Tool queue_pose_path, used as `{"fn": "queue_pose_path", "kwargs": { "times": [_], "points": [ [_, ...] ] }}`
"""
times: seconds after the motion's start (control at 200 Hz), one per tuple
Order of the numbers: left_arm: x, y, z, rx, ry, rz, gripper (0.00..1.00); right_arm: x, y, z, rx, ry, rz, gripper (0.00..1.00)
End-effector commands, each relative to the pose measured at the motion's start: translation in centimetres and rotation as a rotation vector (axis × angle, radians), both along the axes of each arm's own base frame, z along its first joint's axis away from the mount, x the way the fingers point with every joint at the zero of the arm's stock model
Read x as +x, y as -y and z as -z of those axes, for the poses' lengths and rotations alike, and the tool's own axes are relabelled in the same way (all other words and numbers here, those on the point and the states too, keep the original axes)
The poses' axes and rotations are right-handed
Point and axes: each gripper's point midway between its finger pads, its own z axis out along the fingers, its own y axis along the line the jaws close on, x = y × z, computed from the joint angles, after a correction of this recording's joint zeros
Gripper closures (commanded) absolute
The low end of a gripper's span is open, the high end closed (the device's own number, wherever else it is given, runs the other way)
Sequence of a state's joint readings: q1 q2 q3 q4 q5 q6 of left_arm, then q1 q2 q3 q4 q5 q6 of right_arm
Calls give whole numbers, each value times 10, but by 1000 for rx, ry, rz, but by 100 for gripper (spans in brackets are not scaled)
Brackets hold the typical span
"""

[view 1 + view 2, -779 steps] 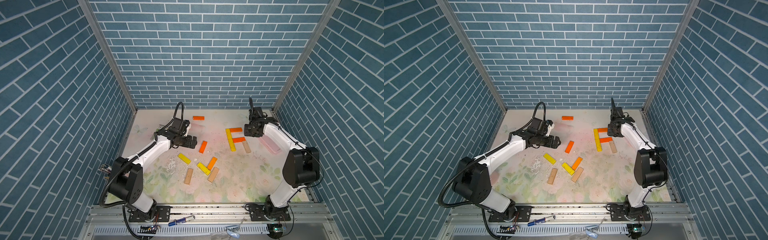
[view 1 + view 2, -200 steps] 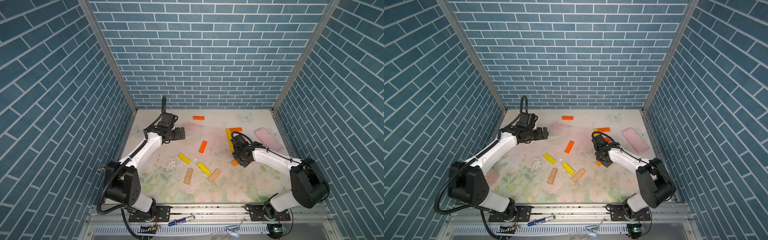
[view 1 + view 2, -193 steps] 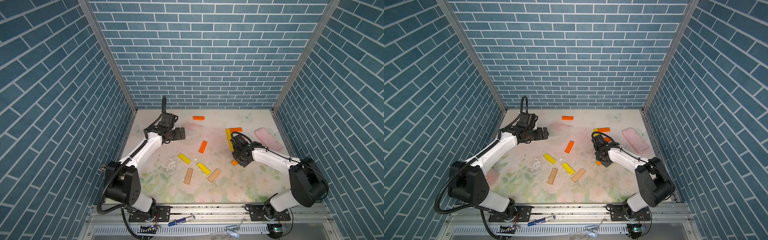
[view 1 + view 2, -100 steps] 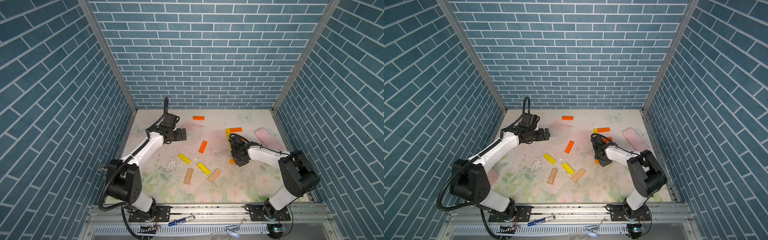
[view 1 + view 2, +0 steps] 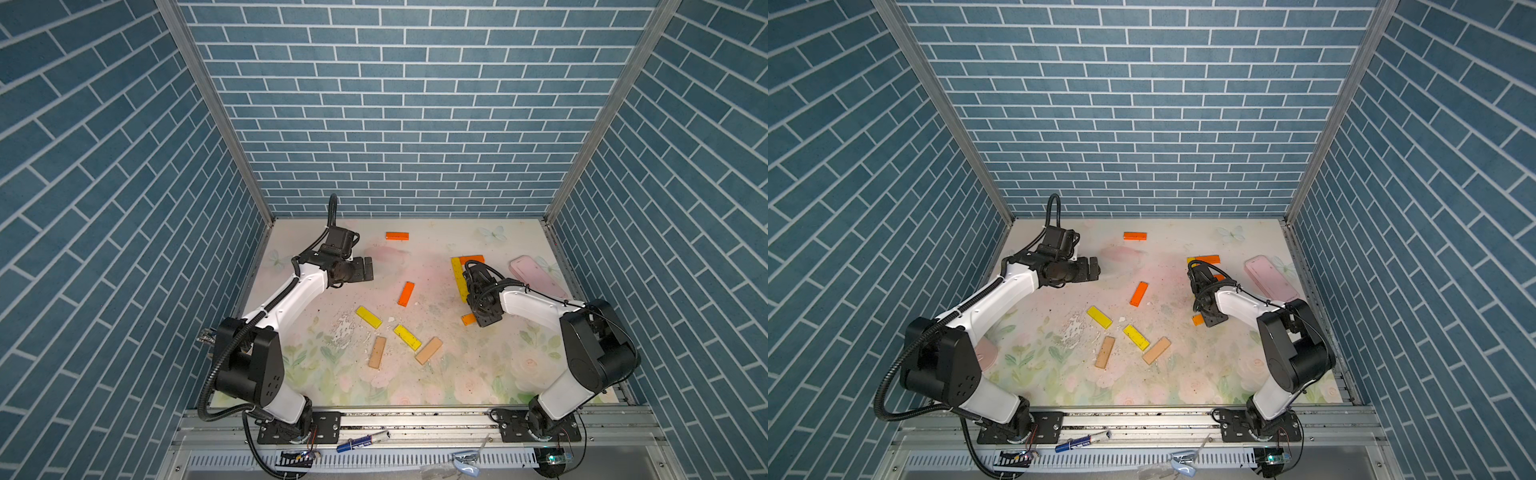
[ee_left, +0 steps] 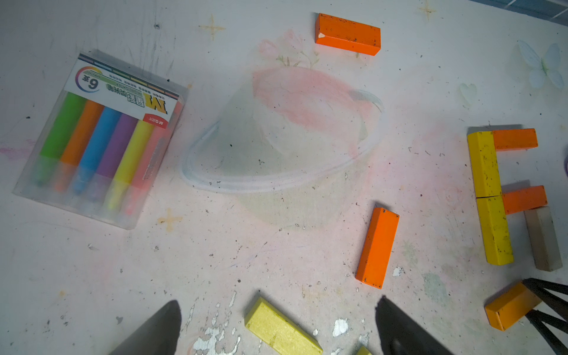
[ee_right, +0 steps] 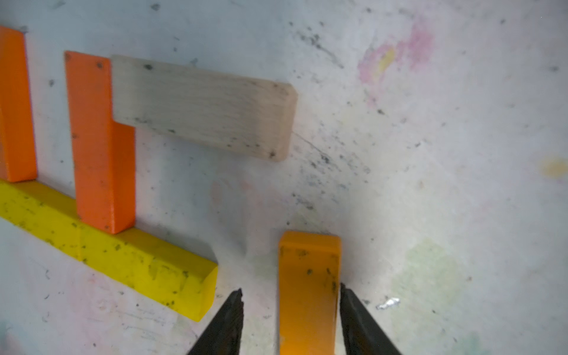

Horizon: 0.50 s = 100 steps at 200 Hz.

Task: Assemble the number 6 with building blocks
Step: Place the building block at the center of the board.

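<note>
Since a second ago, loosens right gripper (image 7: 290,289) off flat orange wooden plank (image 5: 468,319), right of centre, below yellow wooden column (image 5: 458,276). Holds left gripper (image 5: 366,269) wide open, empty. Risks dragging plank askew on withdrawal through one touching finger.

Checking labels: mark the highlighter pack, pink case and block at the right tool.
highlighter pack (image 6: 101,138): left wrist view, clear front.
pink case (image 5: 537,276): a top view, lid middle.
block (image 7: 309,292): right wrist view, top face.

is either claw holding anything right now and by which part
Nothing is held. The right claw straddles one end of an orange block, with one finger clear of it. The left claw is open and empty.
</note>
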<state>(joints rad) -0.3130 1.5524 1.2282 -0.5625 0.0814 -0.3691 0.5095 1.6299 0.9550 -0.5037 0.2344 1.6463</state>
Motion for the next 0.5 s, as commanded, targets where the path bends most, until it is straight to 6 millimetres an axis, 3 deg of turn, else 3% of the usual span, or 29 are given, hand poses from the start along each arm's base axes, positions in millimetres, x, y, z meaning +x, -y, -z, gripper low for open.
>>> {"fn": "queue_pose_path", "kwargs": {
  "times": [0.0, 0.21, 0.33, 0.42, 0.495],
  "points": [
    [-1, 2, -1, 0, 3, 10, 1, 1, 10, -29, -83, 23, -100, 46],
    [-2, 7, -4, -23, 9, 33, 1, -11, -2, -44, -151, -3, -520, 48],
    [-3, 14, -8, -54, 26, 68, 1, -31, -3, -44, -195, -40, -759, 48],
    [-4, 17, -10, -71, 46, 83, 1, -45, 0, -46, -220, -33, -863, 46],
    [-4, 18, -10, -75, 50, 90, 1, -54, 0, -45, -226, -48, -926, 39]
  ]
}}
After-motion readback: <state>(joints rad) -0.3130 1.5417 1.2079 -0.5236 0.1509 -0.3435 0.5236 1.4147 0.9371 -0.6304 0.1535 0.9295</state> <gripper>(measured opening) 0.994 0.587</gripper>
